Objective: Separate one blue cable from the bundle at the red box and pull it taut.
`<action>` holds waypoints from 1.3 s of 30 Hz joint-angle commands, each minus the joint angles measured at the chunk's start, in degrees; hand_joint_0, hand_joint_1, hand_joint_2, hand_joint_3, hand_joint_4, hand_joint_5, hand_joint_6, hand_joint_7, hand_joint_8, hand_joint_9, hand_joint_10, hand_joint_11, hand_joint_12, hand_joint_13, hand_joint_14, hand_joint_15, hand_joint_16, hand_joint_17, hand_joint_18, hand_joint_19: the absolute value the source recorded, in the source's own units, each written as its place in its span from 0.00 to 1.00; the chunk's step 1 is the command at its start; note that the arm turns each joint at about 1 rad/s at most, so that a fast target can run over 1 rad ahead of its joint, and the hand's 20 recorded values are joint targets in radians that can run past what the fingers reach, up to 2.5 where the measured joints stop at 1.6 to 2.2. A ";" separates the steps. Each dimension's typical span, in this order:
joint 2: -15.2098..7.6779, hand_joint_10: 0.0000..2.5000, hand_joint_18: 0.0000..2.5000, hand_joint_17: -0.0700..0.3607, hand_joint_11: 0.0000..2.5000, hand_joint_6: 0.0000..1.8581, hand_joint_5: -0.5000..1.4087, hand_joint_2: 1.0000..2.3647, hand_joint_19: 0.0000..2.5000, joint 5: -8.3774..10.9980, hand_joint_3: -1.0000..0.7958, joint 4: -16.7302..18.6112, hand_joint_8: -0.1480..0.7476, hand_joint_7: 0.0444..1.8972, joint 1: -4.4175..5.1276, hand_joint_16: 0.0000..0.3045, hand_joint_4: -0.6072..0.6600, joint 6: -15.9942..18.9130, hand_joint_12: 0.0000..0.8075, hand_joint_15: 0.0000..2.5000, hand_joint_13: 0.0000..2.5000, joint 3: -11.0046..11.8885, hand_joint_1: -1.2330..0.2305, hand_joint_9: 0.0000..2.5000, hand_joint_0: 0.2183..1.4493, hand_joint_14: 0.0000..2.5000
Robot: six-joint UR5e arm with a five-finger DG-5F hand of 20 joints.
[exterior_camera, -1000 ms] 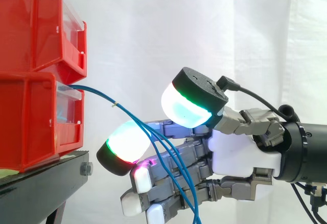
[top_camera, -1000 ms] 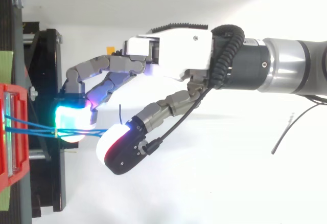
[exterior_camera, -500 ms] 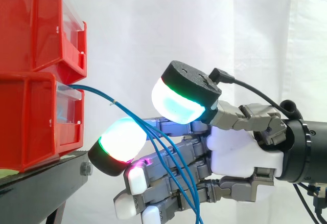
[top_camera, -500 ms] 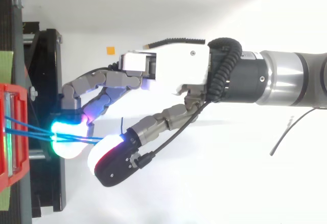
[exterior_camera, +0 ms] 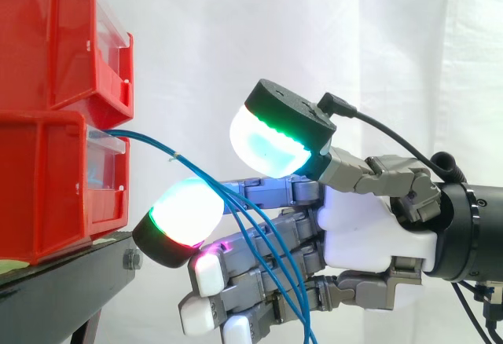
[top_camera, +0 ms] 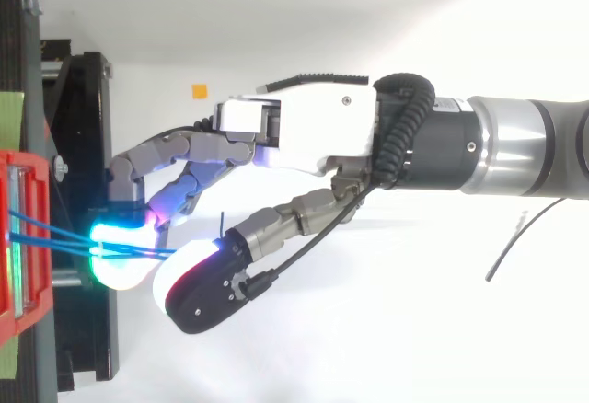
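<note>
The hand [exterior_camera: 369, 238] had a white moulded palm shell and grey, metallic segmented fingers [top_camera: 161, 148]. Its pads [exterior_camera: 263, 144] were thick and rounded, glowing white to cyan with green and magenta-red edges. The two largest were backed by black caps. The arm [top_camera: 529, 145] comprised a black cylindrical collar joined to a brushed silver tube.

Bright, even light on a white scene

The curtain [exterior_camera: 236, 30] is evenly lit and carries almost no shadow. From above, the white surface [top_camera: 442, 329] under the arm is washed out by glare and turns grey toward the top edge. The pads [exterior_camera: 267, 144] of the robot hand [top_camera: 313, 127] glow white, cyan and green, and a green tint falls on the red bin [top_camera: 32, 173]. The black stand [top_camera: 83, 99] is dark.
</note>
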 commanded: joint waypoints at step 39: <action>-2.37 0.01 0.24 0.43 0.34 0.29 0.18 0.01 0.30 -3.02 0.33 -0.07 0.44 0.63 -1.14 0.17 0.60 1.88 0.41 0.22 0.30 3.30 0.43 0.30 0.30 0.01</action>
